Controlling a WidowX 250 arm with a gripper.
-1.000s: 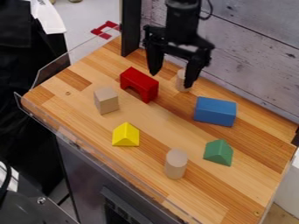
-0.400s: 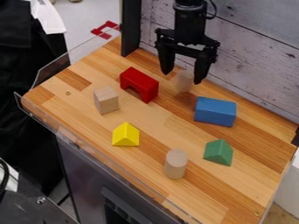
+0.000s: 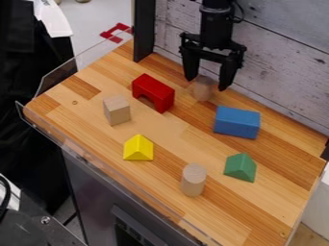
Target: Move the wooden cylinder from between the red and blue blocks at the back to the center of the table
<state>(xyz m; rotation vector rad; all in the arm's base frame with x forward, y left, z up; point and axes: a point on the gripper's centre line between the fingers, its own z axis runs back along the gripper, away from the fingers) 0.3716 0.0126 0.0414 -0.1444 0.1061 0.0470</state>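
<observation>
Light brown wood in strips for the table top [image 3: 173, 139], with greyish planks of a wall [image 3: 283, 62] behind. Over the rear part, near this wall, a black gripper [image 3: 207, 84], pointing downward, with fingers well spread and nothing pinched. In the view, between these two fingers, the rear wooden cylinder [image 3: 203, 89], upright on the table top; contact with the fingers, not possible to tell. To the right of this cylinder and closer to the camera, a long blue block [image 3: 236, 122]. To its left, a red arch block [image 3: 153, 92]. Close to the front edge, the front wooden cylinder [image 3: 193, 180], also upright. Left of and below the red arch block, a plain wooden cube [image 3: 117, 110]. Below the blue block, a green wedge [image 3: 240, 168]. Between cube and front cylinder, a small yellow wedge [image 3: 139, 148].
</observation>
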